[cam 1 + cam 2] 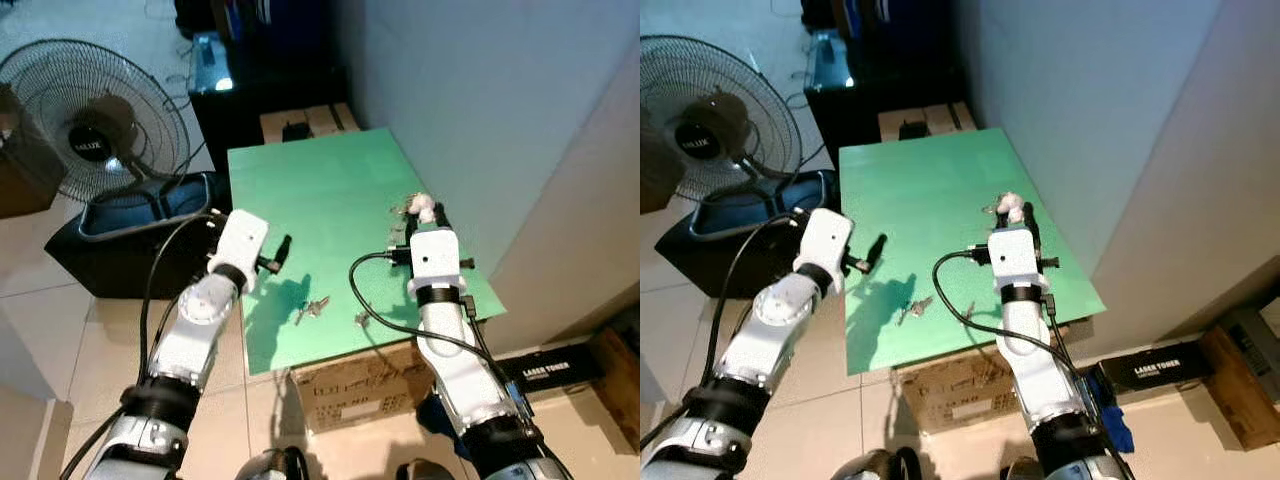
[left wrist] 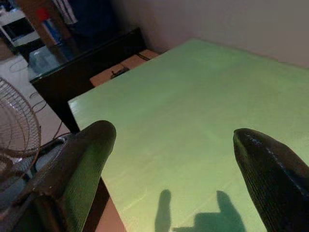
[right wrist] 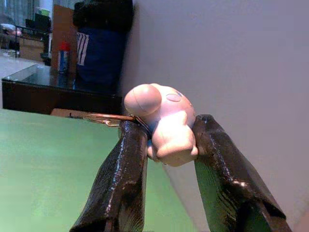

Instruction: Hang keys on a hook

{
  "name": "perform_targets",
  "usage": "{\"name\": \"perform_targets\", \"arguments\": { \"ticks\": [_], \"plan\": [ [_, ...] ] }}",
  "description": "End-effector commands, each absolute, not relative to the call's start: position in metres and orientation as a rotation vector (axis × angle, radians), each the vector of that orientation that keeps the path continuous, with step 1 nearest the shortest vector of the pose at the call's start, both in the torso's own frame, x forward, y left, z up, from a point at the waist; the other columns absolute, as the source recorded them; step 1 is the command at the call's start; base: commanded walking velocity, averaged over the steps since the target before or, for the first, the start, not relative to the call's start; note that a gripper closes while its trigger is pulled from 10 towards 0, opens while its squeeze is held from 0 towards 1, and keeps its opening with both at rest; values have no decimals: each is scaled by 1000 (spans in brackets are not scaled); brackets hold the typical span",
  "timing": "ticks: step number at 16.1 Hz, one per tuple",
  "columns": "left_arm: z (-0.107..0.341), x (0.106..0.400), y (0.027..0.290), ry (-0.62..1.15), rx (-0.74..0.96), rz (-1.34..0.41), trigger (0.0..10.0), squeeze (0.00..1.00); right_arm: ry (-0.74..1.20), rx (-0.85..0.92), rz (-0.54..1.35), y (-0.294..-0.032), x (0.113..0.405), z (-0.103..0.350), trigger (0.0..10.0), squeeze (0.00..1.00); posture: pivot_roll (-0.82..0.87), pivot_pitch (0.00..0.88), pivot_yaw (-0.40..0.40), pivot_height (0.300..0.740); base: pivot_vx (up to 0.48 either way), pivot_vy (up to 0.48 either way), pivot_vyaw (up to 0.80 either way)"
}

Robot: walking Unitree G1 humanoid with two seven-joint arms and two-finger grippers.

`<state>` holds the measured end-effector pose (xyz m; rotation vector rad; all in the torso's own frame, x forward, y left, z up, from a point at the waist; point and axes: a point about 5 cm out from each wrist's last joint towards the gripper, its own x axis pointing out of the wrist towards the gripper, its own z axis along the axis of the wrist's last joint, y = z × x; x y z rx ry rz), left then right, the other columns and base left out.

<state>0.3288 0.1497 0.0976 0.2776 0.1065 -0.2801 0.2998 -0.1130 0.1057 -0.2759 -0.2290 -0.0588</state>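
Right tool (image 3: 166, 140) is closed on a small pink figure (image 3: 161, 123), the charm of a key ring; a metal ring (image 3: 104, 117) comes out of it on one side, beside one black finger. In the head views this tool hangs over the far right part of the green desk (image 1: 320, 190), close to the grey wall (image 1: 480, 110). I see no hook on the wall or anywhere beyond the tool, so I judge that the step in hand is carrying the keys while looking for it. To do this well, the grip must stay firm on the figure and the ring should hang free, so it can go over a hook.

Left tool (image 2: 174, 159) is wide open and holds nothing; it stands over the near left part of the desk. Between the two tools, nearer to the robot, some small keys (image 1: 312, 308) lie loose on the desk. Beyond the left tool stands a black box-like stand with a fan (image 1: 95, 120) on top.
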Motion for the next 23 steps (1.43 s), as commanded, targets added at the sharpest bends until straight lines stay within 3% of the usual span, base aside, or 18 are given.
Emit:
{"name": "perform_targets", "arguments": {
  "ticks": [1,3,4,6,10,21,23],
  "plan": [
    [96,328,154,113,251,-263,10000,0,-208,-258,-57,-114,301,105,0,0,-79,0,102,740,0,0,0],
    [97,326,151,115,34,-289,10000,0,-179,-263,25,-108,300,101,0,0,-75,0,98,740,0,0,0],
    [101,319,140,92,-40,-429,10000,0,-158,-250,95,-102,299,98,0,0,-75,0,99,740,0,0,0],
    [105,306,134,97,42,-628,10000,0,-150,-267,104,-105,301,96,0,0,-65,0,106,740,0,0,0],
    [99,312,154,120,65,-508,10000,0,-140,-286,63,-120,309,98,0,0,-63,0,103,740,0,0,0],
    [102,320,145,82,115,-418,10000,0,-29,-235,62,-111,304,75,0,0,-57,0,90,740,0,0,0],
    [101,321,142,82,119,-417,10000,0,-14,-207,65,-113,309,75,0,0,-57,0,88,740,0,0,800]
  ]
}}
